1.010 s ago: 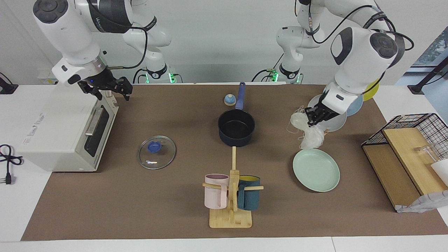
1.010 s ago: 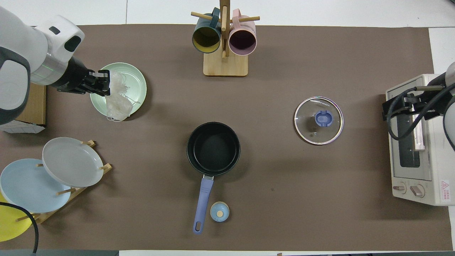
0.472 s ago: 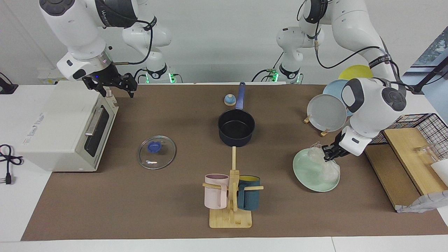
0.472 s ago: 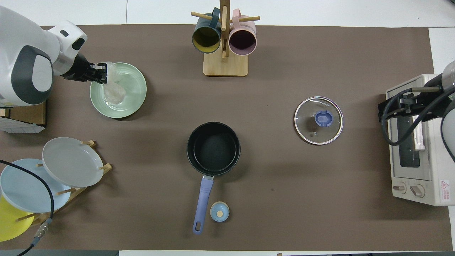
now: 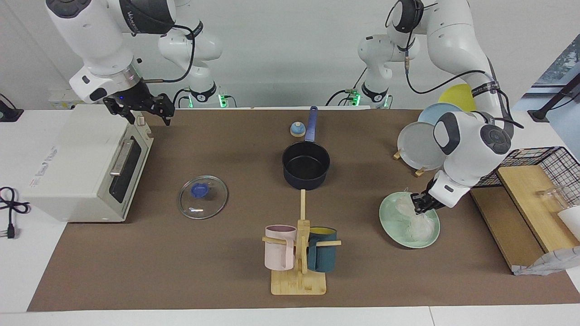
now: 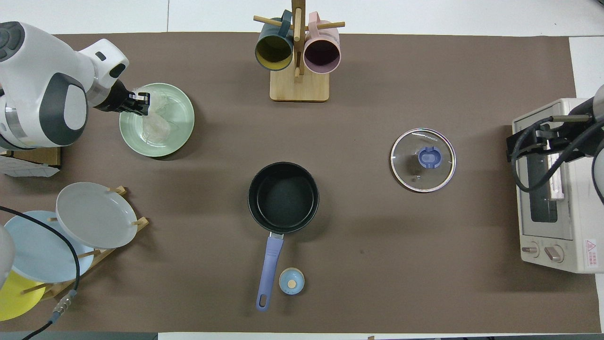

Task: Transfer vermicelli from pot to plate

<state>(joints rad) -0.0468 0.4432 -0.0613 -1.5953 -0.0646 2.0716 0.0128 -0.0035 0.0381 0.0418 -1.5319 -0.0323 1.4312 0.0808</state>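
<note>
facing view: the pale mint-green round plate [image 5: 398,233] sits at the lower right of the frame on the brown counter [image 5: 181,262]. the bundle of thin translucent white vermicelli [image 5: 414,222] lies in the plate, a clump of it reaching up to the left gripper [image 5: 419,204], which is down over the plate's upper edge. its fingers are pinched in close on the strands at the top of the bundle. the small dark navy pot [image 5: 306,165] with the long blue handle stands at centre frame, its black inside bare. the right gripper [image 5: 144,108] hangs at the upper left of the frame over the white toaster oven [image 5: 77,167]; its fingers are wide apart.

overhead view: the plate [image 6: 177,101] is at the upper left of the frame with the vermicelli [image 6: 155,125] resting in it. the left gripper [image 6: 139,103] sits over the plate's rim, fingers narrowly closed on the noodles. the pot [image 6: 283,197] is at centre. the round glass lid with a blue knob [image 6: 423,159] lies flat at centre right. the right gripper [image 6: 538,141] shows at the right edge over the toaster oven [image 6: 557,236].
</note>
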